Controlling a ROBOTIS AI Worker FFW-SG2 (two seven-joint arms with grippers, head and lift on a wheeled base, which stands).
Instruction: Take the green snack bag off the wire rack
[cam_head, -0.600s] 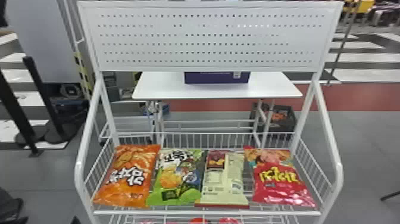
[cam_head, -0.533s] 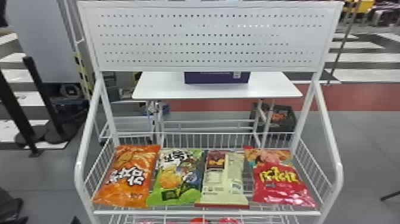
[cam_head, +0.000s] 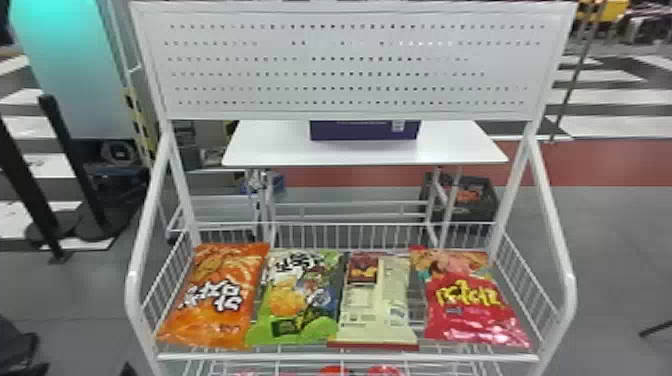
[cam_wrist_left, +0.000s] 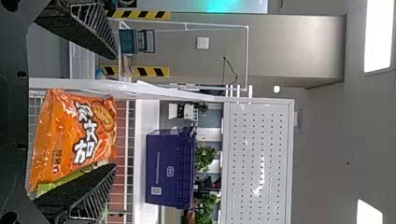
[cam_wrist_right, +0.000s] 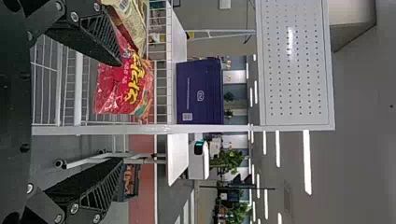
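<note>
The green snack bag (cam_head: 299, 300) lies face up on the wire rack (cam_head: 350, 357), between the orange bag and a cream one. In the left wrist view a strip of the green bag (cam_wrist_left: 58, 183) peeks out beside the orange bag, partly behind a finger. My left gripper (cam_wrist_left: 116, 112) is open, its fingers wide apart with the orange bag in view between them. My right gripper (cam_wrist_right: 122, 112) is also open, at the rack's right side, with the red bag and a white rack post beyond its spread fingers.
On the same shelf are an orange bag (cam_head: 217, 295), a cream bag (cam_head: 376, 300) and a red bag (cam_head: 472, 300). White side rails and a perforated panel (cam_head: 350, 65) frame the rack. Behind stands a white table (cam_head: 280, 150) with a purple box (cam_head: 365, 130).
</note>
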